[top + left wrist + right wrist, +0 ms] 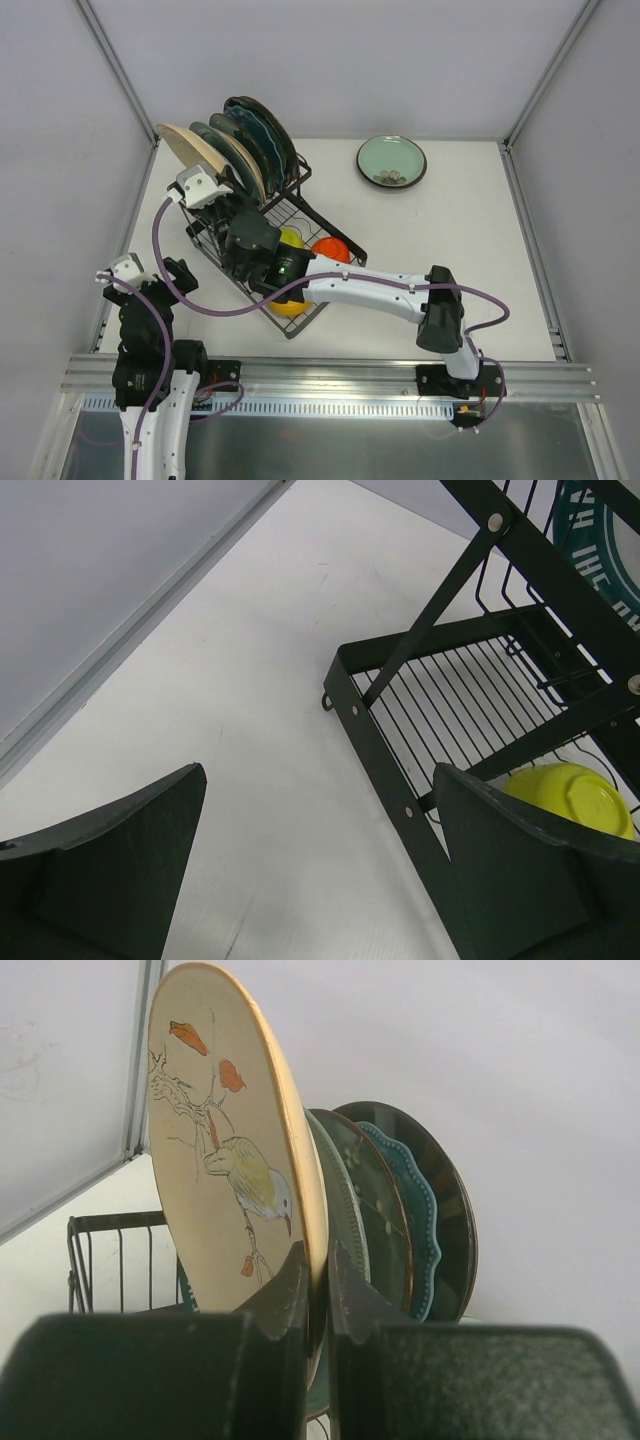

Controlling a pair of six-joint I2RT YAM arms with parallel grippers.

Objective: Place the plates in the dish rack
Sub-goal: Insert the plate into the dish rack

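The black wire dish rack [318, 222] stands left of centre, with several plates upright in its slots. My right gripper [222, 200] is shut on the rim of the frontmost one, a cream plate [190, 148] with a painted bird. The right wrist view shows the fingers [290, 1285] pinching the cream plate [215, 1140], with a scalloped teal plate [422, 1210] and darker plates behind it. A mint green plate [391, 156] lies flat on the table at the back. My left gripper [158, 280] is open and empty beside the rack's near left corner [372, 738].
A yellow bowl [291, 238], an orange bowl [331, 250] and another yellow bowl [288, 308] sit in the rack's lower basket; the yellow bowl [572, 792] also shows in the left wrist view. Metal frame posts and walls enclose the table.
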